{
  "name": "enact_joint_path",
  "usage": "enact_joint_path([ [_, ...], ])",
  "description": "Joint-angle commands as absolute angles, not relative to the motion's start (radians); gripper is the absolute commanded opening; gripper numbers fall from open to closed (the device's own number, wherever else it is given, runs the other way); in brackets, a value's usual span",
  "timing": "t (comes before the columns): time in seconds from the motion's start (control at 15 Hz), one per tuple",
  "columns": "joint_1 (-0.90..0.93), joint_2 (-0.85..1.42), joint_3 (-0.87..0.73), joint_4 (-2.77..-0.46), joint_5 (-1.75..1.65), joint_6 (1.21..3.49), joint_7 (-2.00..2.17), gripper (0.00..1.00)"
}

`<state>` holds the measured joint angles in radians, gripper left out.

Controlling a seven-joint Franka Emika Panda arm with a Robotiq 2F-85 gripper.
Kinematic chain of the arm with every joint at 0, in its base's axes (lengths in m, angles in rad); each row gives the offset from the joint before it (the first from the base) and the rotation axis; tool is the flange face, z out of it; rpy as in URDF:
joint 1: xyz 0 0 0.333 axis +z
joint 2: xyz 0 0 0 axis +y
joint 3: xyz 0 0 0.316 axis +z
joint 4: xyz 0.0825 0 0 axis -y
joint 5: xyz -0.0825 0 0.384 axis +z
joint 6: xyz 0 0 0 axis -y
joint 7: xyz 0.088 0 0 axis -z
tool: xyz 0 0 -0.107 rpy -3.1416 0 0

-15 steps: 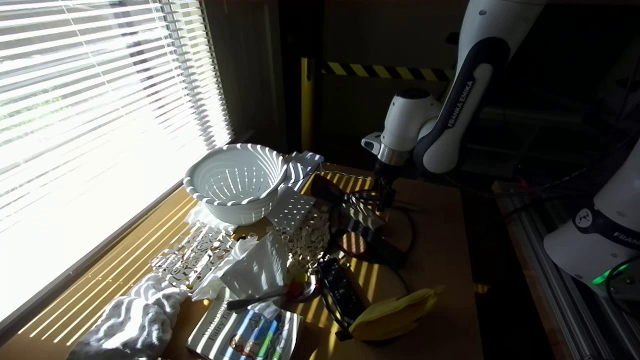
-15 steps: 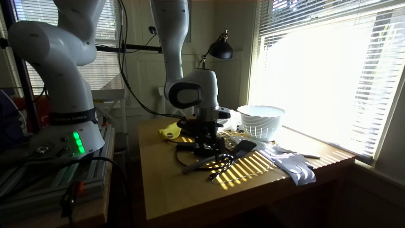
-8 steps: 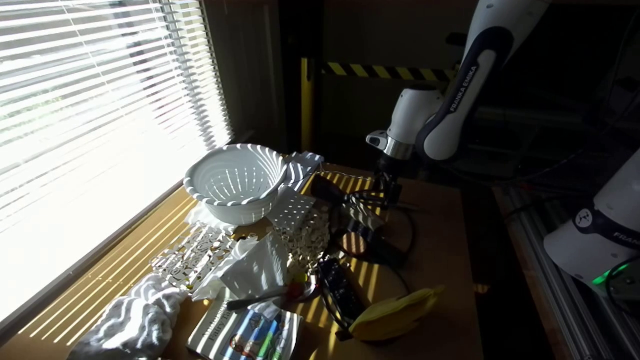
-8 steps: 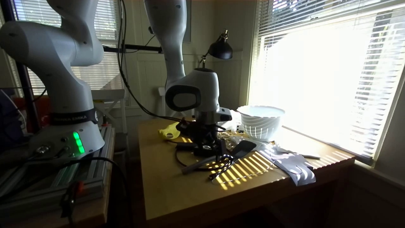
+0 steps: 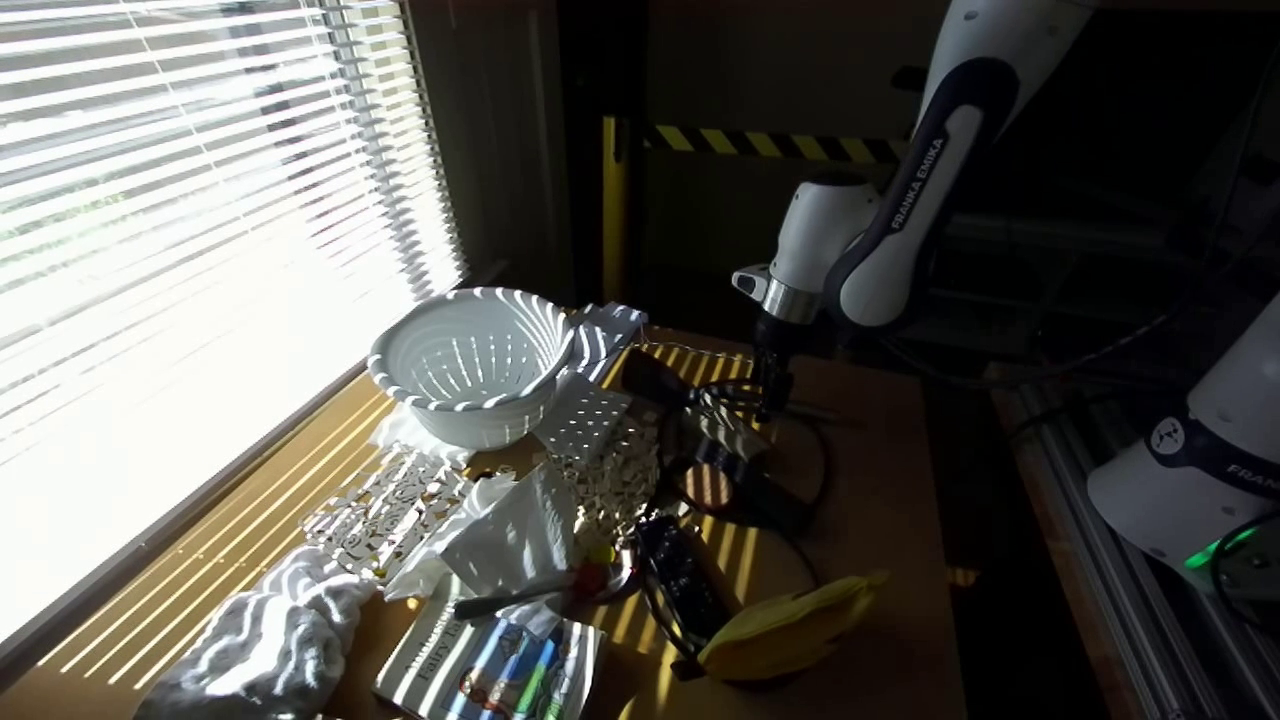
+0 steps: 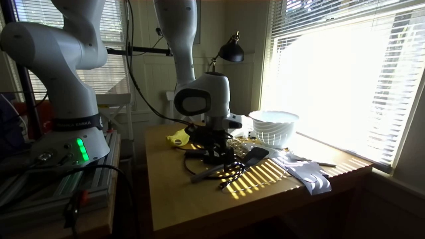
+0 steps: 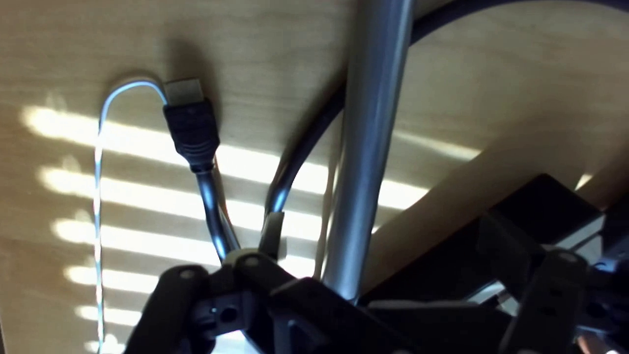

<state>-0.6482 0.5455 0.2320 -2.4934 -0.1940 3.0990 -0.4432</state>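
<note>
Dipping slightly in 0.5 seconds, the gripper nears the grey rod.

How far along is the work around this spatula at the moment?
Apparently done: the gripper stands at the spatula, whose handle shows between the open jaws in the wrist view. In hand: nothing is gripped; whether it touches the handle, I cannot tell. Left, probably: closing on the handle and lifting, as the spatula lies on the table among cables.

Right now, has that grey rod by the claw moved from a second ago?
No: in an exterior view, the grey rod shows no shift either way against the table.
</note>
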Motion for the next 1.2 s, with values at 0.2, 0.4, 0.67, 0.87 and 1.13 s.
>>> enact_joint_path([
  [0.2,-0.557,0.56,0.15,-2.475,-0.194,3.153,-0.406,1.0],
  [0.4,-0.499,0.574,0.103,-2.454,-0.195,3.162,-0.389,1.0],
  [0.67,-0.44,0.596,0.072,-2.423,-0.188,3.144,-0.362,0.93],
  [0.87,-0.416,0.62,0.063,-2.404,-0.187,3.137,-0.346,0.73],
  [1.13,-0.42,0.637,0.072,-2.384,-0.184,3.134,-0.333,0.33],
])
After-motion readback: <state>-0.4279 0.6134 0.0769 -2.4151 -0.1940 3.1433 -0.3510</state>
